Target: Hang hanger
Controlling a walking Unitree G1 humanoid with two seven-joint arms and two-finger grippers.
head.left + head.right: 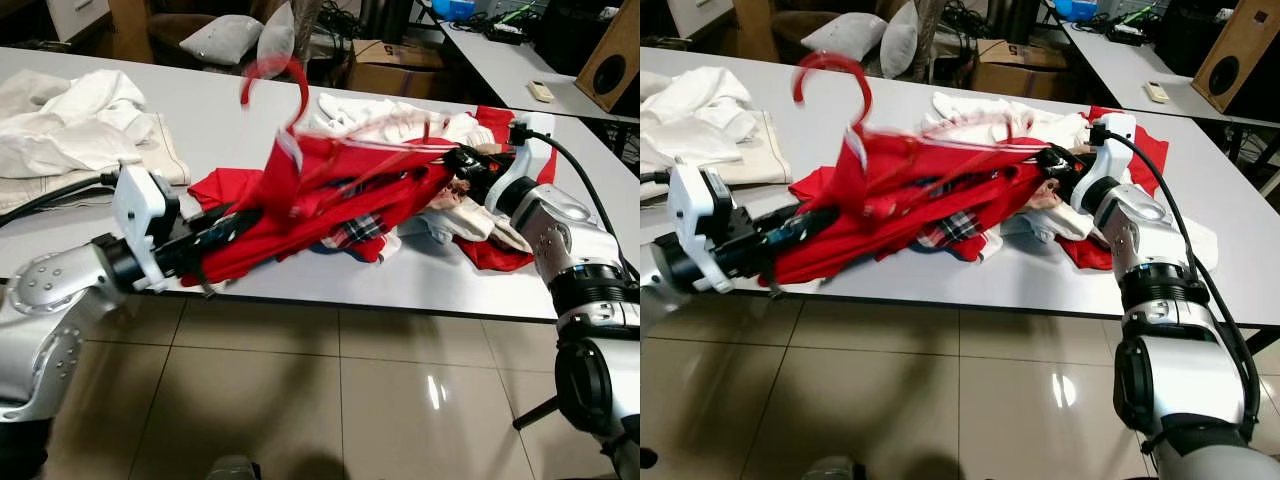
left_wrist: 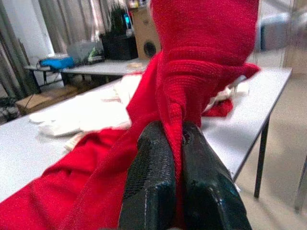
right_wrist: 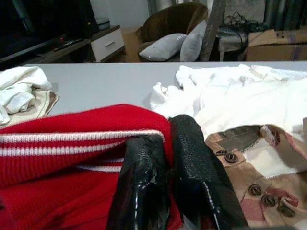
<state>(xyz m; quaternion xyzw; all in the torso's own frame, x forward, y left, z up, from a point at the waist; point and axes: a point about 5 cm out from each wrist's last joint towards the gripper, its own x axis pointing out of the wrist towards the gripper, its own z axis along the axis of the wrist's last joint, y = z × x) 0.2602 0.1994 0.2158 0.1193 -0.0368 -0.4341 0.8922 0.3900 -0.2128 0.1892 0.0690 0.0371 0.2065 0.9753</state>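
A red knitted sweater (image 1: 320, 200) is stretched above the table's front edge between my two grippers. A red hanger sits inside it, and its hook (image 1: 275, 72) sticks up, blurred. My left gripper (image 1: 222, 232) is at the sweater's left end, and in the left wrist view its fingers (image 2: 148, 163) are shut on a fold of the red knit. At the right end, my right gripper (image 1: 462, 165) pinches the white-striped red hem (image 3: 81, 143), fingers (image 3: 192, 153) shut on it.
The long grey table (image 1: 200, 110) carries a heap of white cloth (image 1: 70, 120) at the left, and more white clothes (image 1: 390, 115), a plaid piece (image 1: 360, 230) and a beige buttoned garment (image 3: 249, 167) under the sweater. Tiled floor (image 1: 330, 400) lies in front; boxes (image 1: 390, 65) and cushions (image 1: 225, 38) stand behind.
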